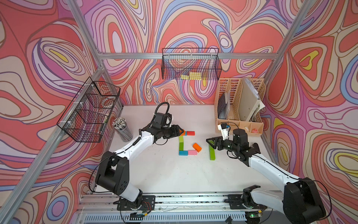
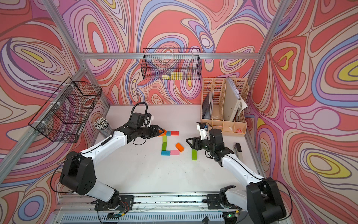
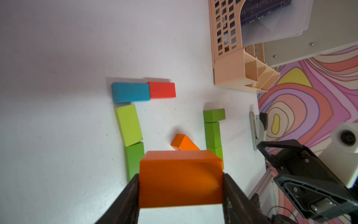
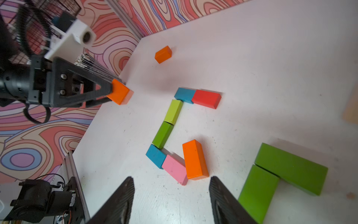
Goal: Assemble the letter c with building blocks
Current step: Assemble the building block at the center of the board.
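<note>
Left gripper (image 1: 180, 131): clamped on an orange block (image 3: 180, 178), jaws pressing two opposite faces, block held level.
Held block's place: just left of the letter's far-left corner, beside the top blue block (image 1: 185, 133), about mid-worktop and somewhat toward the far edge; it is lifted well clear of the worktop (image 1: 155, 174).
Letter so far: top stroke of the top blue block and red block (image 1: 190, 133); back of light green block (image 1: 181, 139) and dark green block (image 1: 181, 146); bottom stroke of bottom blue block (image 1: 183, 153) and pink block (image 1: 192, 152).
Stray piece: loose orange block (image 1: 197, 147) lies askew inside the letter's mouth, touching the pink block's end.
Step in hand: passing the held block to the right gripper, by my reading; which slot it is meant for is not clear.
Doing it well: hold it steady in the air between the grippers, and release only once the right gripper has closed on it; draw the left gripper away after.
Right gripper (image 1: 210, 142): jaws apart, nothing between them, hovering over the far end of the spare green blocks (image 1: 212, 153), between the letter and the right edge.
Open room: bare worktop lies left of the letter's back up to the pencil cup (image 1: 123, 129) by the left edge, and widely toward the near edge.
Tight side: the letter's mouth, crowded by the stray piece, the spare blocks and the right gripper; the desk organiser (image 1: 239, 125) fills the far-right corner.
Risk: a sideways nudge could shift the top stroke.
</note>
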Controlling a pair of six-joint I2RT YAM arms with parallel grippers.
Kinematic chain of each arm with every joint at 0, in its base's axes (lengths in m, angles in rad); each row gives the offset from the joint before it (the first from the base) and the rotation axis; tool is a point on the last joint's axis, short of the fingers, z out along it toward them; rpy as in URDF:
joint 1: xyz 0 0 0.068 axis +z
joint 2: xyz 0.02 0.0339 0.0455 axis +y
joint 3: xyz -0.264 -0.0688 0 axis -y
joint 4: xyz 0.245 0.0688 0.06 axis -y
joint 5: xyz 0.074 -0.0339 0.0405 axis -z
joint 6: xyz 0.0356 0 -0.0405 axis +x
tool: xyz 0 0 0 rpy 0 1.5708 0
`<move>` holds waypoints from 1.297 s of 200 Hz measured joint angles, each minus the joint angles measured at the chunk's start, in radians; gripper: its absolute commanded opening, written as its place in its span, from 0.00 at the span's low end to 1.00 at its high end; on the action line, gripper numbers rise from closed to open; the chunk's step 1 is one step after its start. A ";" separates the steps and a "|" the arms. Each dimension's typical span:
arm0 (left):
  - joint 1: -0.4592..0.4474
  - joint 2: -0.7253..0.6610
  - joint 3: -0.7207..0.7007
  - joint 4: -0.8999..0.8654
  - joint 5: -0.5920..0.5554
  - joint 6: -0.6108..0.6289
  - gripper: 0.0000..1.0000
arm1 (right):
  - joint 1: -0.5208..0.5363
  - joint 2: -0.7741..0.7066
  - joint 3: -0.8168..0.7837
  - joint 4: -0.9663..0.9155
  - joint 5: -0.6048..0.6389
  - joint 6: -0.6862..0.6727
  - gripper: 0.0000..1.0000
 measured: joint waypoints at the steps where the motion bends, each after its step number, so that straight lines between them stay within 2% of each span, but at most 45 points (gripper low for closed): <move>1: 0.000 -0.001 -0.002 0.002 0.003 -0.003 0.43 | 0.002 -0.001 -0.002 0.005 -0.001 -0.001 0.65; 53: 0.000 -0.046 -0.135 0.191 0.251 -0.287 0.40 | 0.182 -0.011 -0.055 0.247 0.016 -0.153 0.65; 77: -0.007 -0.054 -0.165 0.290 0.316 -0.375 0.40 | 0.229 0.018 -0.048 0.298 0.047 -0.206 0.64; 104: -0.021 -0.055 -0.187 0.378 0.367 -0.448 0.40 | 0.269 0.056 -0.039 0.317 0.084 -0.256 0.56; 160: -0.050 -0.055 -0.189 0.448 0.419 -0.510 0.40 | 0.317 0.081 -0.012 0.334 0.137 -0.319 0.55; 207: -0.064 -0.078 -0.195 0.463 0.425 -0.531 0.41 | 0.319 0.116 0.016 0.353 0.158 -0.340 0.37; 223: -0.064 -0.084 -0.196 0.469 0.425 -0.532 0.41 | 0.322 0.121 0.018 0.361 0.158 -0.338 0.36; 259: -0.065 -0.094 -0.216 0.503 0.421 -0.536 0.47 | 0.322 0.122 0.018 0.373 0.150 -0.331 0.22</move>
